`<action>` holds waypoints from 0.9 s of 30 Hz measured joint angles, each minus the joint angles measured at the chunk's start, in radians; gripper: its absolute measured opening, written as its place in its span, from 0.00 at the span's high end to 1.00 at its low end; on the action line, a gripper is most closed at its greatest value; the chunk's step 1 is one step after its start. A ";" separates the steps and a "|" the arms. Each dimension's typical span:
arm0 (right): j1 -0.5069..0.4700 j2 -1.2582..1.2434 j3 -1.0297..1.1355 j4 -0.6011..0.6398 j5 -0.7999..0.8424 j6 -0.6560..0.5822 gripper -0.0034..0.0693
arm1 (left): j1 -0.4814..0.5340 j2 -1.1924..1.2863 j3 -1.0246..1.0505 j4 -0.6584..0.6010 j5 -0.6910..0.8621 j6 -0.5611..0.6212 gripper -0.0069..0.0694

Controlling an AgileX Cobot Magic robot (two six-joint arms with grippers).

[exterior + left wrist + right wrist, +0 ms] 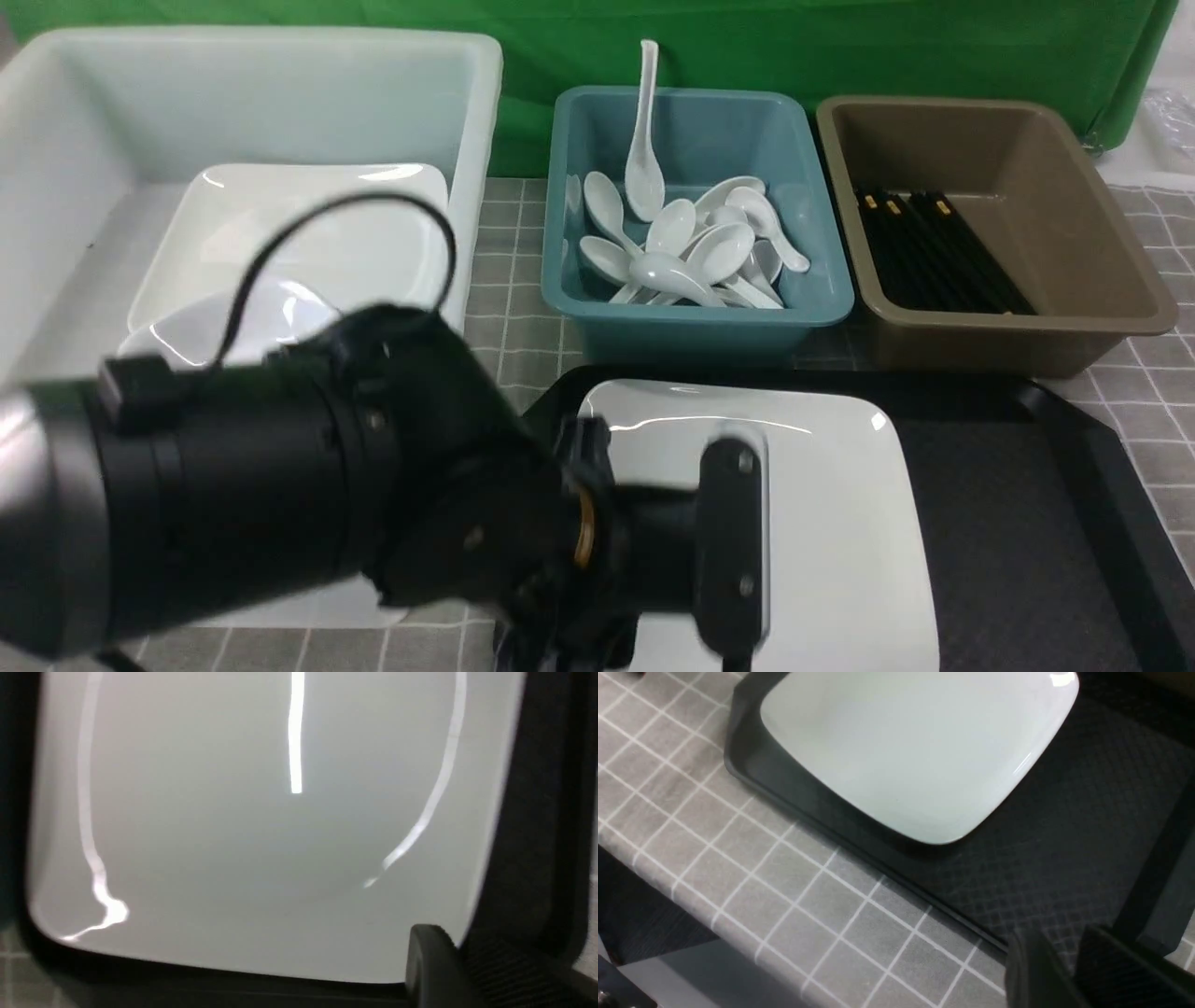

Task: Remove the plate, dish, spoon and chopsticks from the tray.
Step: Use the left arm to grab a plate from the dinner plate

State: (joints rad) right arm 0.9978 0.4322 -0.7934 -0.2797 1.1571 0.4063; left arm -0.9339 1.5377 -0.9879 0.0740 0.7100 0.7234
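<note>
The plate [831, 504] lies on the tray's [1018, 541] left part.

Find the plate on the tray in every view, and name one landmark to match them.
Front view: plate at lower centre, on the left part of the tray.
Left wrist view: plate fills nearly the whole frame.
Right wrist view: plate lies in the tray's corner, beside the checked cloth.
Shared landmark: the black tray rim bordering the plate.

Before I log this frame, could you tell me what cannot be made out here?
Left pincer: blurred in front view, cut off by left wrist view's edge; opening unclear.
Right pincer: cut off at right wrist view's corner.
Plate: near-left part hidden behind left arm, front view.
</note>
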 joint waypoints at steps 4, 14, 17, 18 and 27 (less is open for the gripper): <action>0.000 0.000 0.011 -0.001 -0.027 0.001 0.70 | -0.023 0.018 0.092 0.004 -0.045 0.051 0.46; 0.000 0.000 0.011 0.002 -0.047 0.001 0.68 | -0.022 0.099 0.106 0.081 -0.166 0.062 0.29; 0.000 0.000 0.011 0.002 -0.047 0.001 0.68 | -0.021 0.125 0.106 0.117 -0.176 0.063 0.32; 0.000 0.000 0.011 0.002 -0.047 0.001 0.68 | -0.021 0.134 0.106 0.122 -0.176 0.063 0.32; 0.000 0.000 0.011 0.002 -0.051 0.002 0.68 | -0.021 0.175 0.106 0.242 -0.213 0.023 0.35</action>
State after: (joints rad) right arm 0.9978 0.4322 -0.7828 -0.2777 1.1060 0.4082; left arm -0.9548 1.7122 -0.8815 0.3157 0.4966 0.7468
